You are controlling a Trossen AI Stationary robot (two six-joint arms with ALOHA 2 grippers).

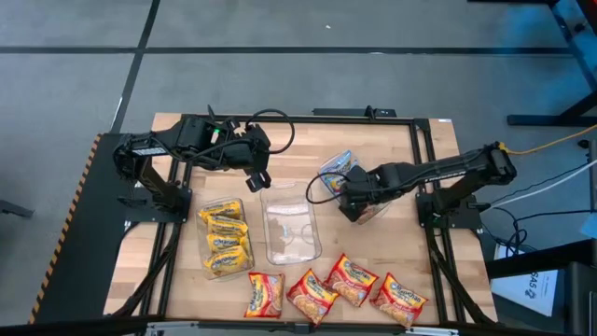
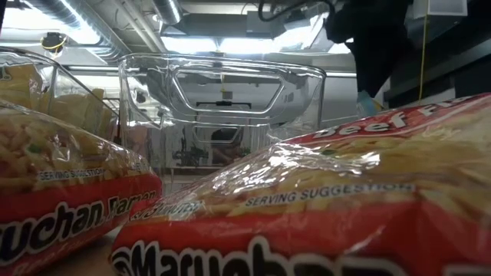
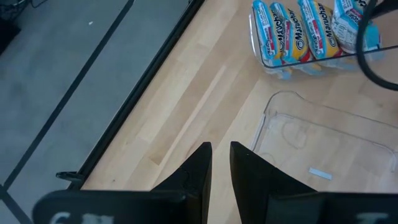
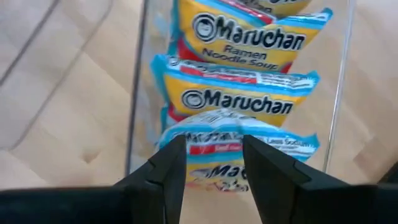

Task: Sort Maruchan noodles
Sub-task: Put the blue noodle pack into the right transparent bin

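Note:
Blue-edged Maruchan packets (image 4: pixel 239 96) stand on edge in a clear tray (image 1: pixel 336 166) on the table's right side. My right gripper (image 4: pixel 214 158) hangs open just above the packet nearest it (image 4: pixel 214 149), one finger on each side of its top edge, without visible contact. Yellow packets (image 1: pixel 225 239) fill the left clear tray. Several red-orange packets (image 1: pixel 350 280) lie flat along the near edge. My left gripper (image 3: pixel 219 155) hovers over bare wood at the far-left corner of the middle clear tray (image 1: pixel 291 224), with only a narrow gap between its fingers and nothing in it.
The middle tray (image 3: pixel 323 143) holds nothing. Black frame rails (image 1: pixel 177 201) run along the table's left, right and far sides. Bare wood lies far of the trays. In the low view, red-orange packets (image 2: pixel 307 215) fill the foreground in front of the clear tray (image 2: pixel 222 100).

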